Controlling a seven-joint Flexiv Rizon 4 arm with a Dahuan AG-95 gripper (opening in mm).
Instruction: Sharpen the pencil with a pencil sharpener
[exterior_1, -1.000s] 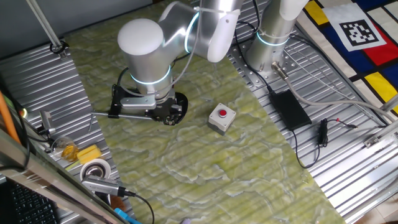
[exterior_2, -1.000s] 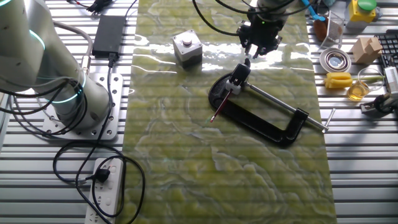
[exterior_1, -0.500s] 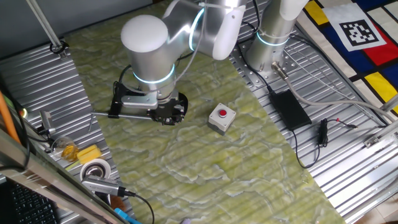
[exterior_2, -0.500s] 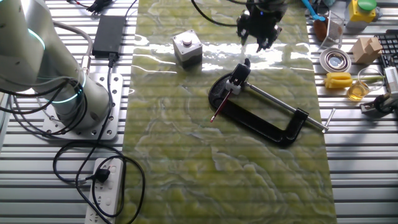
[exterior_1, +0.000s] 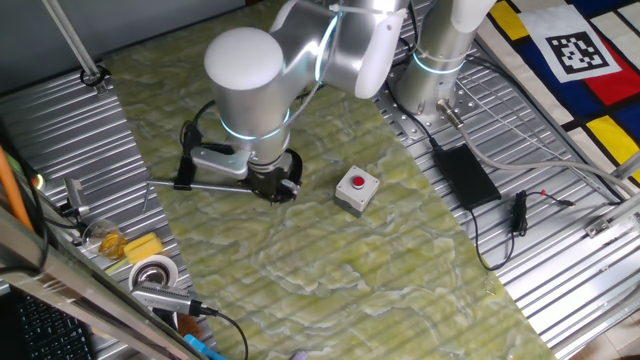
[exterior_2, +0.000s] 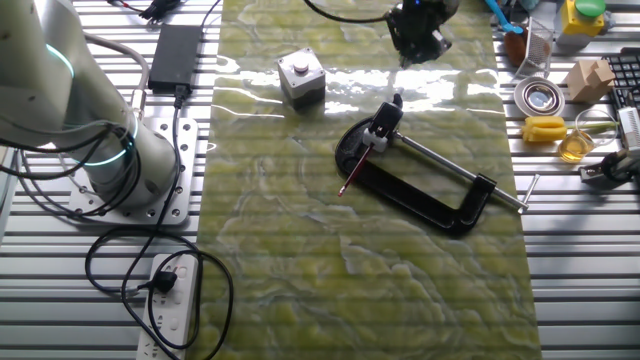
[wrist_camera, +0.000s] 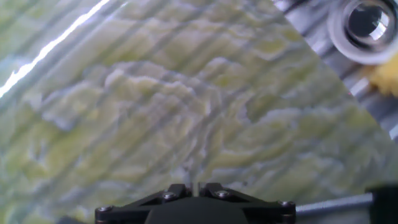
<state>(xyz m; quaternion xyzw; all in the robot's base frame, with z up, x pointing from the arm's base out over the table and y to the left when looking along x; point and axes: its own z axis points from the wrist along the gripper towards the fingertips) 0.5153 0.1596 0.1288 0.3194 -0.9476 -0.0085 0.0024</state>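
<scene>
Pencil (exterior_2: 355, 172): lies low on the mat, near the middle, with one end against the sharpener and the other end free, pointing to the near left in the other fixed view. Not held by anything.

Green and yellow mat (exterior_2: 300, 290): covers the middle of the table. Carries all things of the task.

Robot arm (exterior_1: 250, 70): bent over the far part of the mat. In one fixed view hides most of the clamp and the tool itself.

Black clamp (exterior_2: 445, 208): lies flat, with the frame toward the near right and the silver screw rod (exterior_2: 440, 160) pointing at the sharpener. Seems to press the sharpener so that it cannot turn.

Grey box with red button (exterior_2: 300, 76): to the far left of the clamp, well apart from it.

Sharpener (exterior_2: 350, 148): small white block at the left end of the clamp, touching the pencil.

Gripper (exterior_2: 418, 35): hangs over the far edge of the mat, apart from the clamp and higher than it. In the hand view the fingertips (wrist_camera: 177, 188) look drawn together with only a thin slit, and nothing between them; only bare mat below.

Step in hand, probably: moving the empty tool into position for a grip on the pencil. Next move, as a judgement: spread the fingers, come down toward the near side, close on the free end of the thin stick, then twist it in the sharpener. Calls for fine aim, because so thin and so low on the mat.
</scene>
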